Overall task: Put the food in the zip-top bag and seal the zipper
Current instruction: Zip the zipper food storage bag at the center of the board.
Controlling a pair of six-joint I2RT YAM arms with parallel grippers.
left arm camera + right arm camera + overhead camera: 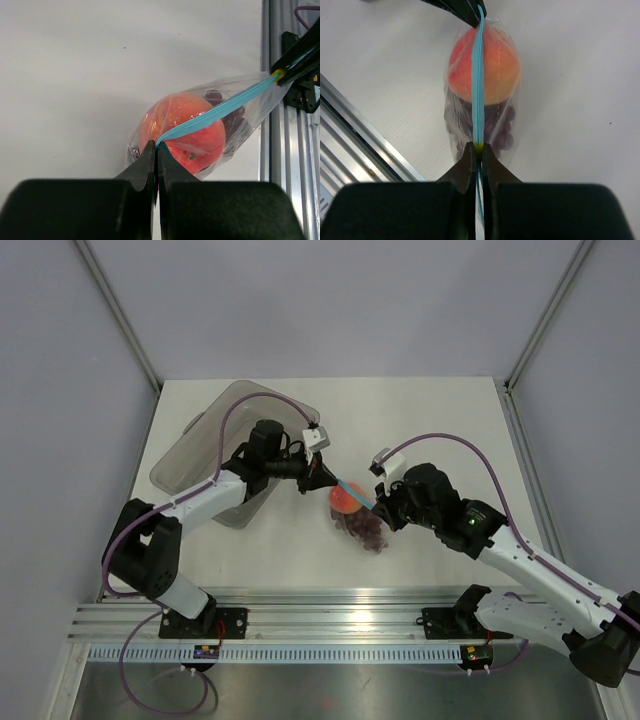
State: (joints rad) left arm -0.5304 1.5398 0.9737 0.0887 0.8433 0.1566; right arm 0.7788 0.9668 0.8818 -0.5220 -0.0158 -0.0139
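Zip-top bag (261, 101): clear, taut blue zipper (220, 110)

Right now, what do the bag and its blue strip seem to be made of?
The zip-top bag: thin clear plastic, glossy, judging by its creases and glints. The zipper: likely thicker opaque teal plastic, smooth, stretched straight.

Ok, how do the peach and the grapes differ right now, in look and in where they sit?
The peach is one round orange-red ball; the grapes are a dark purple cluster of small berries. The peach lies nearer the zipper end pinched by the left gripper, the grapes nearer the right gripper. Both sit inside the zip-top bag.
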